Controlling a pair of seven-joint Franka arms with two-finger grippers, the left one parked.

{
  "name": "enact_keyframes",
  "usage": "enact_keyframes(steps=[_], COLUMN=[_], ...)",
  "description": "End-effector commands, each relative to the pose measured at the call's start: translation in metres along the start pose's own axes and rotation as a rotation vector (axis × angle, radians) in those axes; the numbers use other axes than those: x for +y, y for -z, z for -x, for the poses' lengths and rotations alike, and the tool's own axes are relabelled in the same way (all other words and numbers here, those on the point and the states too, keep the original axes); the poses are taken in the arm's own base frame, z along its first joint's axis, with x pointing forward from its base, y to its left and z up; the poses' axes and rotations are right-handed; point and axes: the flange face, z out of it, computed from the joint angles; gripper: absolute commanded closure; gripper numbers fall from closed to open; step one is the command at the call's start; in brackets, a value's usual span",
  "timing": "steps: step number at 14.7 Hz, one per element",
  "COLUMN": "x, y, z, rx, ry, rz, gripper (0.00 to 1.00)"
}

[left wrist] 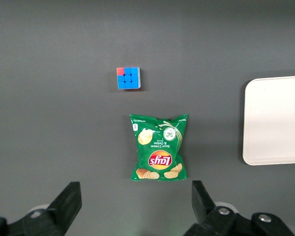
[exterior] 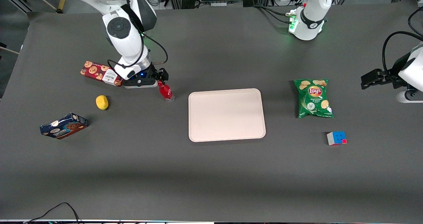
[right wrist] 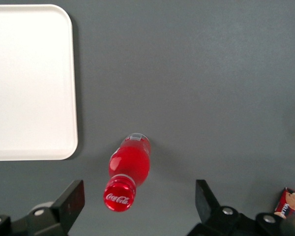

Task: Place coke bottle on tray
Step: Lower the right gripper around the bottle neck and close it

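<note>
The coke bottle [exterior: 166,92] is small and red and stands upright on the dark table, a short way from the tray [exterior: 226,115] toward the working arm's end. The pale pink-beige tray lies flat with nothing on it. My right gripper [exterior: 159,76] hovers just above the bottle's cap, open and holding nothing. In the right wrist view the bottle [right wrist: 129,169] shows from above with its red cap between my spread fingers, touching neither; the gripper [right wrist: 139,201] is open. The tray's edge [right wrist: 34,83] shows there too.
A red cookie box [exterior: 100,73], a yellow lemon [exterior: 102,102] and a blue cookie box [exterior: 63,126] lie toward the working arm's end. A green chips bag [exterior: 313,98] and a colour cube [exterior: 336,138] lie toward the parked arm's end.
</note>
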Motion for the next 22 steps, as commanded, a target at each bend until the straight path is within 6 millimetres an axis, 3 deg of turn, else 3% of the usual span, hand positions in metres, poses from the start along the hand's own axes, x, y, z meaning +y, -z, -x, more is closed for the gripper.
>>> enact_keyframes(steps=[1, 13, 15, 18, 21, 22], x=[-0.003, -0.007, -0.008, -0.008, -0.009, -0.009], y=[-0.009, -0.040, -0.043, -0.045, -0.043, -0.043], z=[0.015, 0.021, 0.020, 0.019, 0.017, 0.017], rx=[0.019, -0.013, -0.011, -0.016, -0.011, -0.011], ry=[-0.036, -0.029, -0.030, -0.029, -0.029, -0.030], rz=[-0.036, -0.062, -0.068, -0.071, -0.074, -0.075], gripper=[0.00, 0.01, 0.14, 0.53, 0.65, 0.77])
